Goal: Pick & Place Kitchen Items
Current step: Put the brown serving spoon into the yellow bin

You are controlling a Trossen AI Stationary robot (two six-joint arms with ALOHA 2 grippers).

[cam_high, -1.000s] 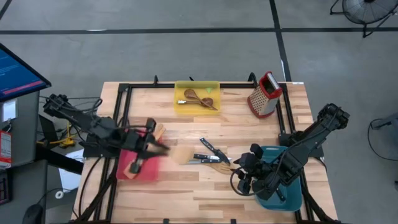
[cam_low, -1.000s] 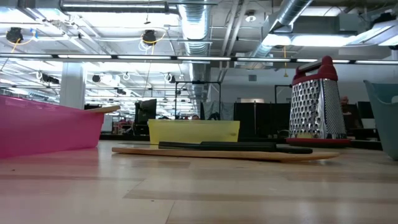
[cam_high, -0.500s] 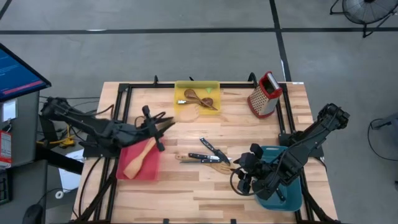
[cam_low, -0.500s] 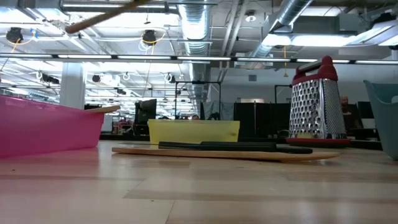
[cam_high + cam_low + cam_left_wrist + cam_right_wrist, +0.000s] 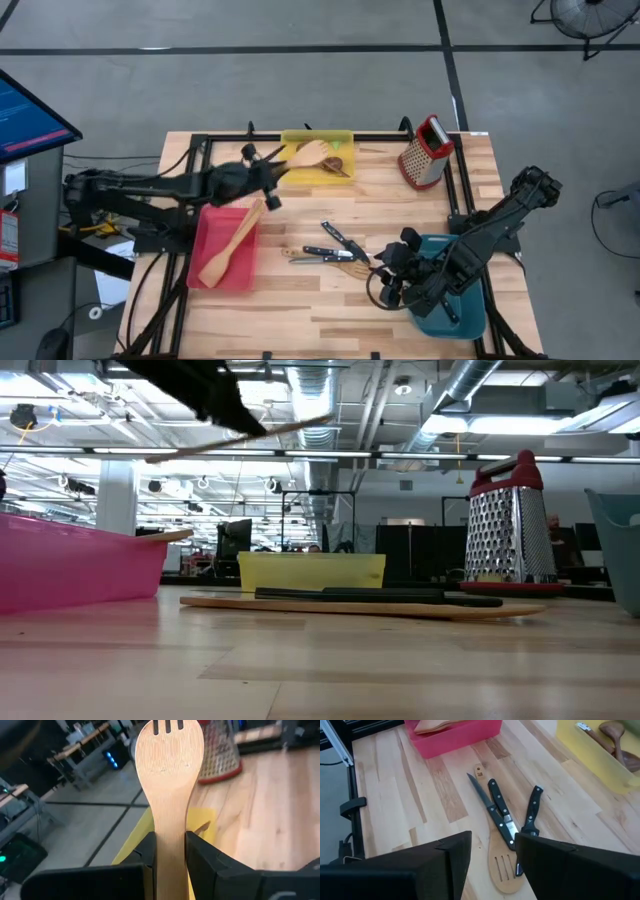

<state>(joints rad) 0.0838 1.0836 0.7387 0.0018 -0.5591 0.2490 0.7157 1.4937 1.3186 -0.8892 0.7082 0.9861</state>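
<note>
- High view: my left gripper (image 5: pixel 268 175) is reaching over the near edge of the yellow bin (image 5: pixel 317 157), pinching a wooden fork (image 5: pixel 305 155) by its handle, head out over the bin. I read this as carrying it to a drop spot, though the bin already holds dark spoons (image 5: pixel 325 160), so I can't say it's the right bin.
- Left wrist view: fingers (image 5: pixel 201 855) press on both sides of the fork's neck, head pointing forward, roughly level. Grip looks centred, so it shouldn't swing.
- Fork looks: pale wood, rounded head, open gaps between the tines at the tip, narrow handle.
- Red bin (image 5: pixel 205 265) holds one pale spatula (image 5: pixel 228 250) lying diagonally, handle end up on the rim. Looks like pale wood gets sorted there.
- Still on the table (image 5: pixel 300 310), mid-area: three black-handled knives (image 5: pixel 335 245) and a slotted turner (image 5: pixel 350 268), overlapping in a loose pile.
- Right gripper (image 5: pixel 392 280) waits just beside the teal bin (image 5: pixel 480 325), jaws spread and holding nothing; its wrist view looks straight at the knife pile (image 5: pixel 505 820), so I judge it's staged for that.
- Grater (image 5: pixel 426 152) stands upright at the far right, not part of the job.
- Low view: carried fork (image 5: pixel 290 428) shows high above the table.
</note>
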